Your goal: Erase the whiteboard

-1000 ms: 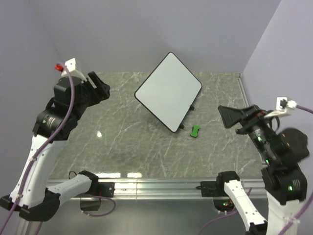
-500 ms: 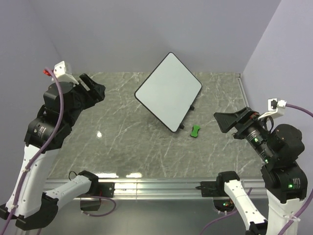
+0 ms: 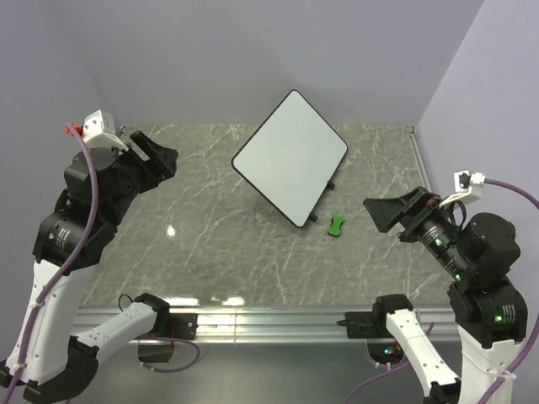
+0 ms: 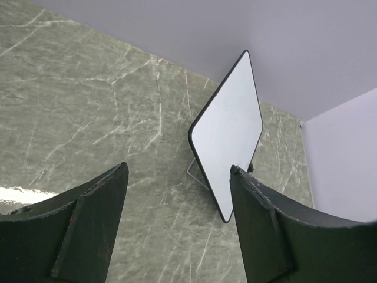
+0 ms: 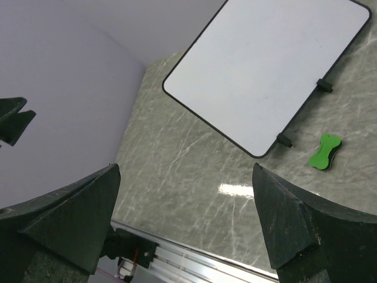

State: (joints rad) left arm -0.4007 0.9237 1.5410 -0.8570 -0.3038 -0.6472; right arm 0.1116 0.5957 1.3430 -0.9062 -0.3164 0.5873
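Note:
The whiteboard [image 3: 290, 156] stands tilted on its small black feet at the back middle of the marble table, and its white face looks blank; it also shows in the left wrist view [image 4: 232, 135] and the right wrist view [image 5: 265, 65]. A small green eraser [image 3: 337, 225] lies on the table just off the board's near right edge, also visible as the eraser [image 5: 325, 152]. My left gripper [image 3: 158, 156] hangs open over the table's left side, far from the board, nothing between its fingers [image 4: 178, 170]. My right gripper [image 3: 389, 210] is open to the right of the eraser, also empty [image 5: 185, 170].
An aluminium rail [image 3: 269, 318] runs along the table's near edge, with both arm bases on it. Purple walls close the back and both sides. A metal strip [image 3: 415, 160] borders the table's right edge. The left arm's fingers [image 5: 13, 119] show at the right wrist view's left edge.
The left arm has drawn back to the left and risen slightly. The right gripper has shifted left and down, toward the eraser. Both stay open; board and eraser have not moved.

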